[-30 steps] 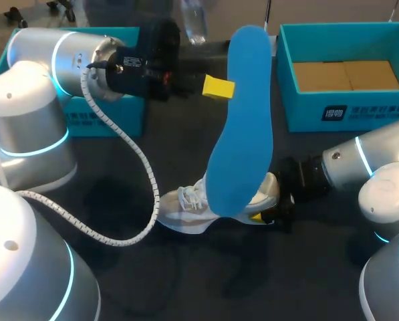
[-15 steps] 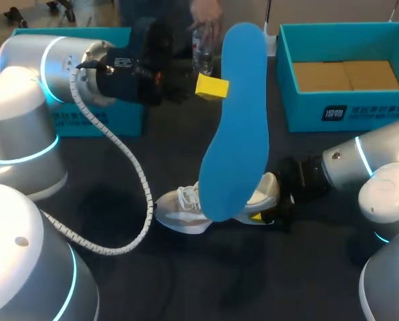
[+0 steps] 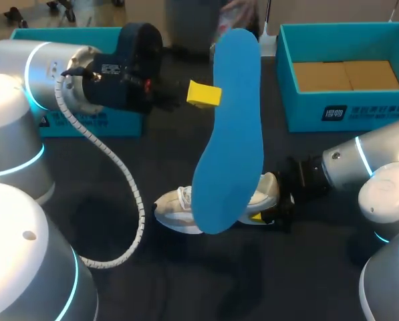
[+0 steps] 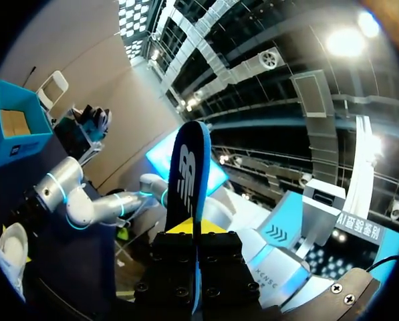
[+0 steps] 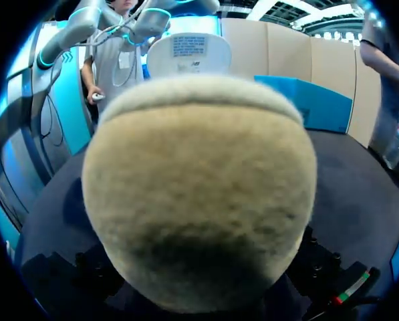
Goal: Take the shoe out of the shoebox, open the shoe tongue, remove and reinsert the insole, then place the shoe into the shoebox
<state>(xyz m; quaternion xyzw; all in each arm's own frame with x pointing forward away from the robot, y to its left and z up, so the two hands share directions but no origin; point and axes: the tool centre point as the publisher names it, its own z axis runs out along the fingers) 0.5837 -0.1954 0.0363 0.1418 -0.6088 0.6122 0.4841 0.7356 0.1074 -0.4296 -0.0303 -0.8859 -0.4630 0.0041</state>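
My left gripper [image 3: 202,93] is shut on the upper end of a long blue insole [image 3: 229,134], which hangs tilted over the middle of the table. In the left wrist view the insole [image 4: 189,167] stands edge-on between the closed fingers of the left gripper [image 4: 194,231]. Under the insole's lower end a white shoe [image 3: 176,208] rests on the dark table, partly hidden by it. My right gripper [image 3: 267,204] grips the shoe's heel from the right, jaws set wide. That heel [image 5: 199,194] fills the right wrist view and hides the fingers.
An open teal shoebox [image 3: 346,110] with brown card inside stands at the back right, also seen in the left wrist view [image 4: 12,127]. A second teal box [image 3: 95,120] sits at the back left behind my left arm.
My left arm has swung to the left, carrying the insole with it. The insole's lower end has drifted left over the shoe. The right arm and shoe have kept still.
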